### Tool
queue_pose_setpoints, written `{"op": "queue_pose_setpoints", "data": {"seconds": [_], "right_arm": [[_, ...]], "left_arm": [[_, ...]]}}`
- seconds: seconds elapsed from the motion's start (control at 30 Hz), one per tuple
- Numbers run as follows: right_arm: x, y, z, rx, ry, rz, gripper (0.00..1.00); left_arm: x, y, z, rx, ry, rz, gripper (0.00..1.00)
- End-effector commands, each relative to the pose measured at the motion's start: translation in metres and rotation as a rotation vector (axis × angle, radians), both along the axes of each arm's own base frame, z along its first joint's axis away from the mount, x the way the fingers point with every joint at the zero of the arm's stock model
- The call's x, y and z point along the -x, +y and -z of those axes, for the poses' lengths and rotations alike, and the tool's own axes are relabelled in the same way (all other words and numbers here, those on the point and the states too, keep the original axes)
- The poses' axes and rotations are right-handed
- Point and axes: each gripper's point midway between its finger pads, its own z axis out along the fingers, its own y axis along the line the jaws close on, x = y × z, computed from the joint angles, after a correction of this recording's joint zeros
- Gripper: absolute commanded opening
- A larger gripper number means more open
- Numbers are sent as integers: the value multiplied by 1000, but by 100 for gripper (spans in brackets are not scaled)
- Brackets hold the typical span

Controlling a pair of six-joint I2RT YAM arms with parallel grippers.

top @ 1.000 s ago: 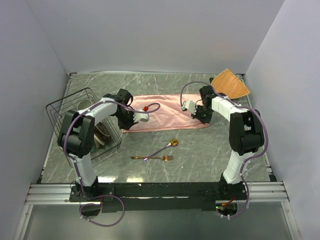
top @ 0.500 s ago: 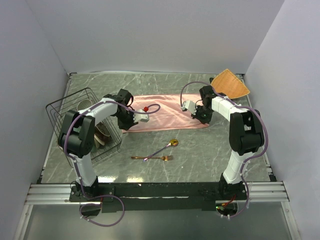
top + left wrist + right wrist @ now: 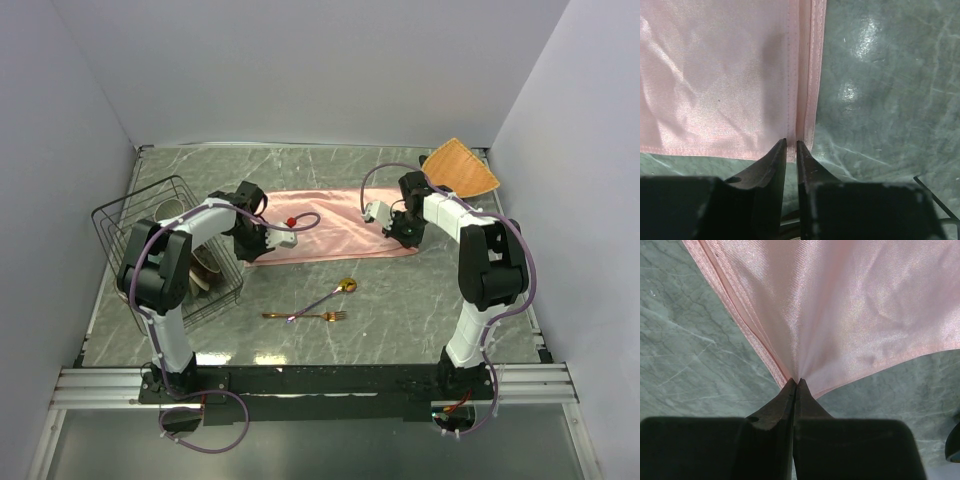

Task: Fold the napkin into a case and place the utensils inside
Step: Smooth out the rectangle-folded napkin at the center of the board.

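1. A grey-green marbled table (image 3: 400,300) is seen, closed in by plain pale walls (image 3: 300,70) on 3 sides, with an aluminium rail (image 3: 320,380) along the near edge where both arm bases are bolted.
2. The salmon-pink napkin (image 3: 340,235) is laid flat across the middle of the table as a wide band. It is stretched between the 2 grippers, and layered hems are shown in both wrist views.
3. On the left, a black wire rack (image 3: 130,215) is stood on the table. Pale crockery (image 3: 170,210) is glimpsed through the wires, partly hidden by the left arm.
4. An orange-tan woven mat (image 3: 460,168) is set in the far right corner, well apart from the napkin.
5. The left gripper (image 3: 791,144) is lowered at the napkin's left end. Its fingers are held narrowly apart astride the doubled hem, and the cloth there is left lying smooth.
6. The right gripper (image 3: 796,381) is down at the napkin's right end. Its fingers are pressed together on a corner of the cloth, and creases are fanned out from the pinch.
7. The gold spoon (image 3: 335,293) and gold fork (image 3: 305,316) are left on bare table just in front of the napkin. The spoon is angled, with its handle end meeting the fork's shaft.
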Motion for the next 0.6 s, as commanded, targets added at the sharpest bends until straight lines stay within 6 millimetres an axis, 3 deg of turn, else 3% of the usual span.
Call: {"op": "queue_pose_setpoints", "data": {"seconds": [0.0, 0.2, 0.37, 0.57], "right_arm": [[-6, 2, -13, -16, -17, -8, 2], [-7, 2, -13, -18, -16, -5, 2], [-8, 3, -15, -19, -15, -6, 2], [-4, 5, -14, -19, 7, -16, 3]], "left_arm": [[0, 2, 6, -21, -11, 40, 13], [2, -2, -2, 0, 4, 58, 1], [11, -6, -11, 24, 32, 87, 1], [16, -2, -8, 4, 52, 100, 1]]}}
